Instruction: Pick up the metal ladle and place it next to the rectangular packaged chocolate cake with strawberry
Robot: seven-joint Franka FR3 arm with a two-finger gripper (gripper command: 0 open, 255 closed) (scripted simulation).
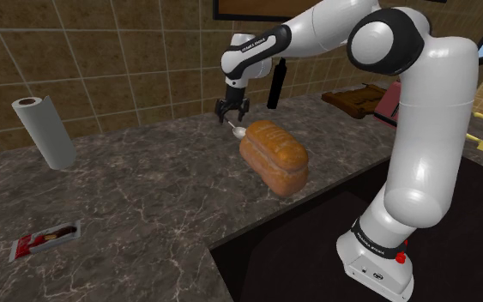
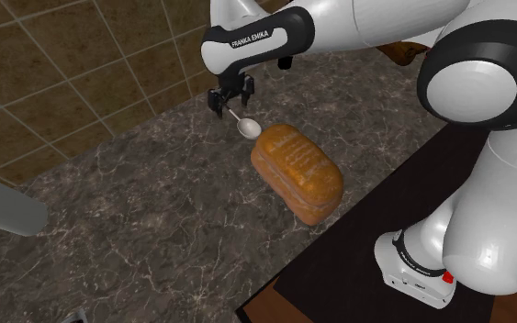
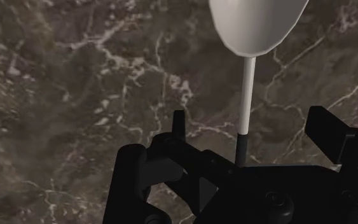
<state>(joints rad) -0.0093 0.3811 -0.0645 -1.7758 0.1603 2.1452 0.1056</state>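
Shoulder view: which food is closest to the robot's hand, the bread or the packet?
The brown bread loaf, just beside the gripper; the packaged cake lies far away from it.

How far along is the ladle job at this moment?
Done: the gripper is positioned over the ladle, which is by the bread loaf. In hand: the grasp; the jaws stand apart on either side of its handle, not clasping. Left: closing, lifting, and carrying it to the packaged cake at the shoulder view's lower left.
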